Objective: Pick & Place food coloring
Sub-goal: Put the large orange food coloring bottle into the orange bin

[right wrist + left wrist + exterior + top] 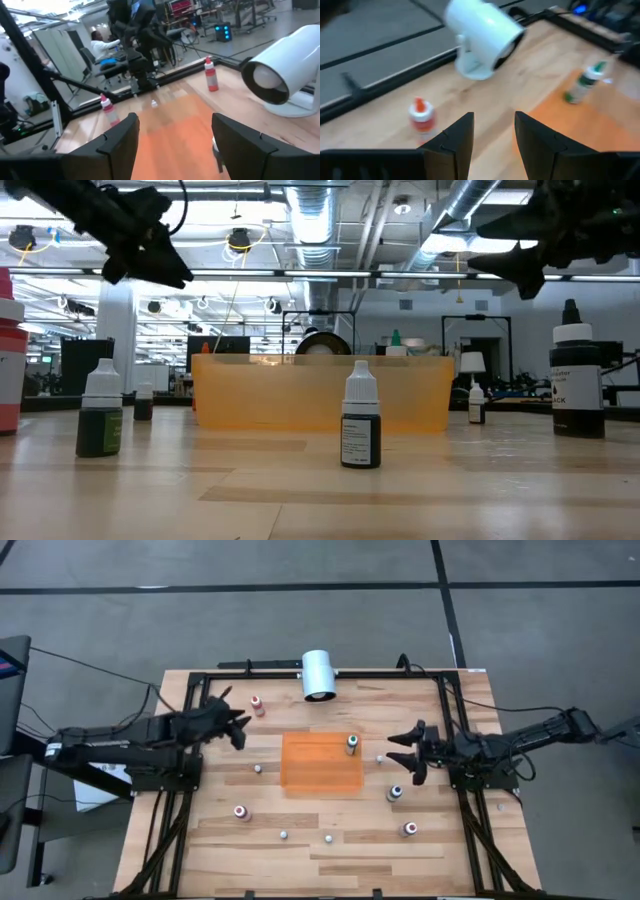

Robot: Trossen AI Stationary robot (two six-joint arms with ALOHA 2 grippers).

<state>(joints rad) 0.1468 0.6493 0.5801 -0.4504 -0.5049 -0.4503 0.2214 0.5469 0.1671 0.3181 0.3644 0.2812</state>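
Left gripper [240,726] hovering above the table's left side, fingers [457,140] apart with nothing between them. Just past it, toward the far edge, a red bottle [257,704] standing upright, cap up. The white lamp standing at the far edge, its open end facing the tray. Nothing standing between the left gripper and the red bottle.

Right gripper [406,749] hovering right of the tray [300,775], fingers spread wide, holding nothing. A small white-capped bottle standing on the wood between it and the tray. A dark bottle [395,793] standing upright just nearside of the right gripper.

A green bottle [351,745] standing upright inside the orange tray, at its far right corner. A pink bottle [241,812] upright on the wood left of the tray's near edge. Another red bottle [409,828] upright at near right. All five large bottles with long axis vertical, pale tops up. More small white-capped bottles standing on the near boards and one left of the tray.
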